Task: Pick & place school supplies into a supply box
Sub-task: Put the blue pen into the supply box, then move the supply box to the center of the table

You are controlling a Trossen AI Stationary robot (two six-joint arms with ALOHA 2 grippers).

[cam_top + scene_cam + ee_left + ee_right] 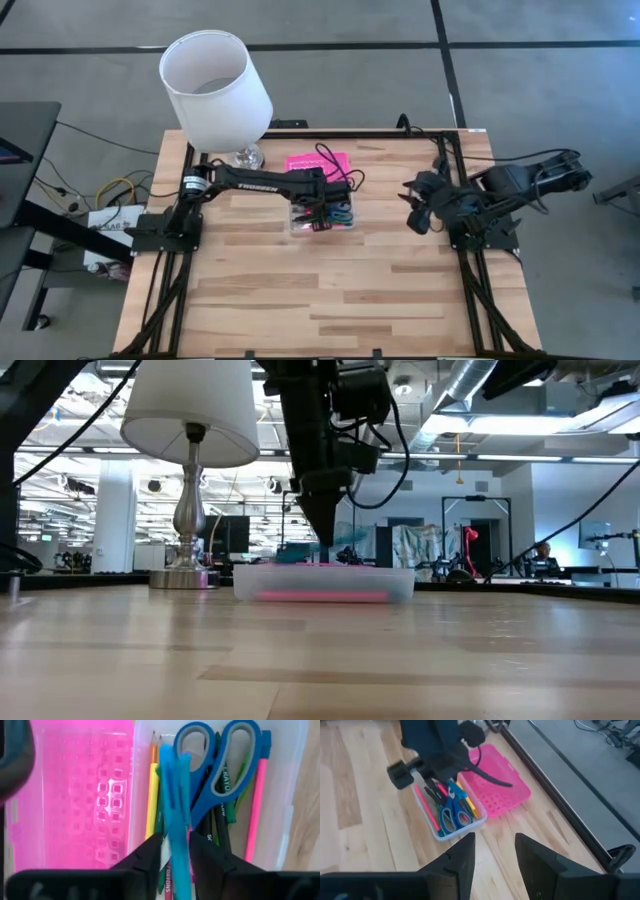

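Note:
The supply box is a clear tray (322, 218) with its pink ribbed lid (318, 162) swung open flat on the table's far side. In the left wrist view the tray (292, 780) holds blue-handled scissors (215, 775), a yellow pencil (151, 795), a pink pencil (256, 805) and green and dark pens. My left gripper (176, 855) stands over the tray, pointing down, shut on a light blue pen (175, 805). The low view shows it (318, 525) just above the box (322, 582). My right gripper (418, 205) hovers open at the table's right side, apart from everything. My left gripper pinches the light blue pen (176, 837) between its two fingers (150, 857), coming from above and pointing down into the tray. The pen runs in line with the pencils lying below it. Whether it rests on them or hangs clear, I cannot tell.
A lamp with a big white shade (215, 90) stands on its metal base (247, 157) at the table's far left, close to the pink lid. Bare wooden table top (330, 300) stretches over the near half and between the box and the right arm.

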